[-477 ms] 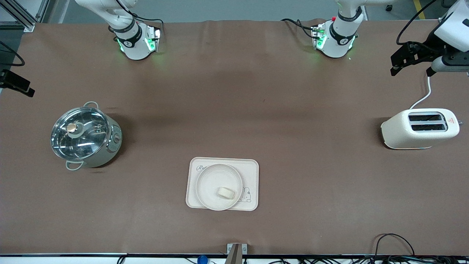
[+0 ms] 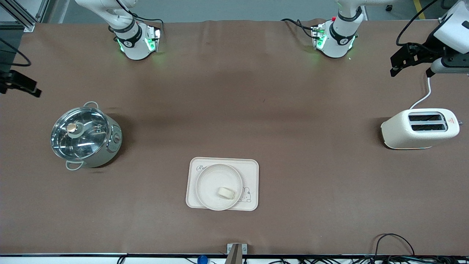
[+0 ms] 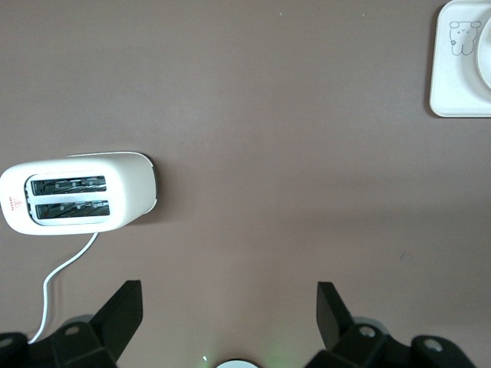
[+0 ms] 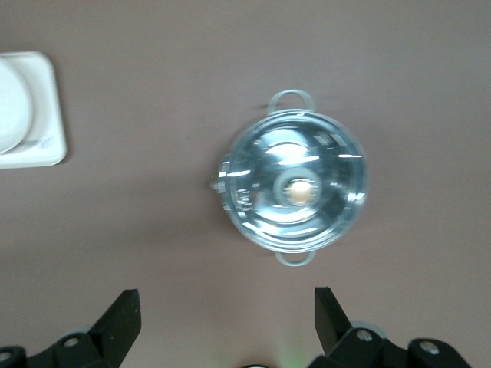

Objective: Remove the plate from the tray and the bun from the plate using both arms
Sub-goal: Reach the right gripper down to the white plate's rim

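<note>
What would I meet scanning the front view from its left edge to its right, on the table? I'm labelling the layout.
Pot → tray, carrying the plate with the bun → toaster.

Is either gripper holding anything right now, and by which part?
Nothing is held. The left gripper and right gripper are both open and empty; the bun lies on the plate.

Round cream plate [image 2: 218, 187] flat on rabbit tray [image 2: 222, 183]; small pale bun [image 2: 226, 193] lying in plate.
</note>
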`<state>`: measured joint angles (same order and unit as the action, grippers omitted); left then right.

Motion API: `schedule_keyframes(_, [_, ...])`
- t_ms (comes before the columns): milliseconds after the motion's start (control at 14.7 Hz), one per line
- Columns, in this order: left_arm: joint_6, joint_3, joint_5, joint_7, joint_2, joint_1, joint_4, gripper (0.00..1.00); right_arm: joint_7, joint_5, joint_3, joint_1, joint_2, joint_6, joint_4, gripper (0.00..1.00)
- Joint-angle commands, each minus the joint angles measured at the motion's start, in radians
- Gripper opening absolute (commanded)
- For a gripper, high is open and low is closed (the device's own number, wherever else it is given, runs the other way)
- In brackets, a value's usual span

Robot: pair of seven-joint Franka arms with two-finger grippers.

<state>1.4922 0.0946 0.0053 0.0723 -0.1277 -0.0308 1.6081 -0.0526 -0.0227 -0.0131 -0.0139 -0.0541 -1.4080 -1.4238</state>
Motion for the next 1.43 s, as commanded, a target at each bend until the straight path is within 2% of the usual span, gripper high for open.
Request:
schedule_keyframes(0, [-0.021,-0.018,-0.014,-0.029,0.028,0.022,-0.047,1.0,-0.068,-0.06,0.021,0.086,-0.07,-0.108,-0.07,1.0])
schedule_keyframes(205, [-0.021,-0.018,-0.011,-0.029,0.03,0.022,-0.042,1.0,-0.273,-0.069,0.022,0.233,-0.246,-0.32,-0.075,1.0])
schedule_keyframes(341, [-0.021,-0.016,-0.01,-0.026,0.033,0.019,-0.037,1.0,-0.402,-0.107,0.022,0.308,-0.363,-0.472,-0.067,1.0])
schedule_keyframes(477, [-0.021,-0.016,-0.01,-0.023,0.04,0.017,-0.037,1.0,-0.441,-0.183,0.022,0.339,-0.482,-0.638,-0.055,1.0])
schedule_keyframes(614, [-0.021,-0.016,-0.01,-0.02,0.051,0.018,-0.037,1.0,-0.457,-0.241,0.022,0.342,-0.597,-0.76,0.011,1.0])
schedule_keyframes(750, [-0.018,-0.016,-0.01,-0.017,0.066,0.017,-0.037,1.0,-0.469,-0.249,0.022,0.362,-0.7,-0.86,0.093,0.99])
schedule_keyframes(1023, [-0.01,-0.016,-0.008,-0.016,0.109,0.017,-0.04,1.0,-0.471,-0.246,0.022,0.391,-0.831,-0.888,0.226,0.75])
schedule_keyframes(1295, [0.008,-0.016,-0.004,-0.014,0.143,0.018,-0.042,1.0,-0.452,-0.241,0.021,0.41,-0.909,-1.005,0.235,0.55])
schedule_keyframes(1364, [0.016,-0.016,-0.004,-0.014,0.145,0.02,-0.042,1.0,-0.445,-0.241,0.021,0.411,-0.924,-1.034,0.235,0.53])
